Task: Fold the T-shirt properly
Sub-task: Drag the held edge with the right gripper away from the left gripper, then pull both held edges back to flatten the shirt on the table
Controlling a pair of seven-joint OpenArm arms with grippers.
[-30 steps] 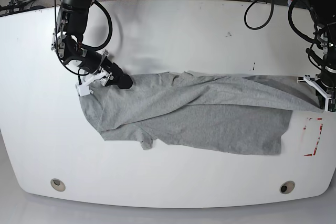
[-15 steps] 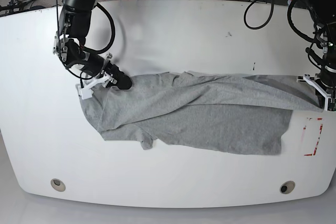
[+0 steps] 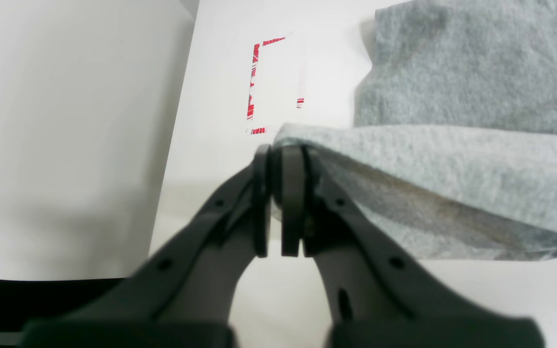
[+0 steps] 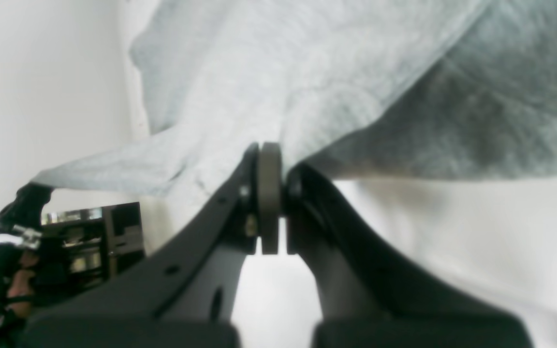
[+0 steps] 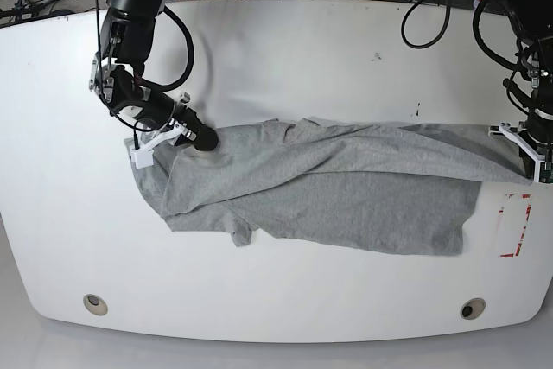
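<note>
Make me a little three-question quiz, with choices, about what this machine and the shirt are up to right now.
1. Where does the T-shirt lie?
A. bunched at the table's near edge
B. spread across the middle of the white table
C. hanging off the table

2. What colour are the marks on the table beside the shirt's hem?
A. blue
B. green
C. red

3. How are the two pincers?
A. both shut on the shirt
B. both open above it
C. one open, one shut

Answers: 1 B, the base view shows it stretched between the arms. 2 C, the red marks. 3 A, left pincer and right pincer each pinch grey cloth in their wrist views.
</note>
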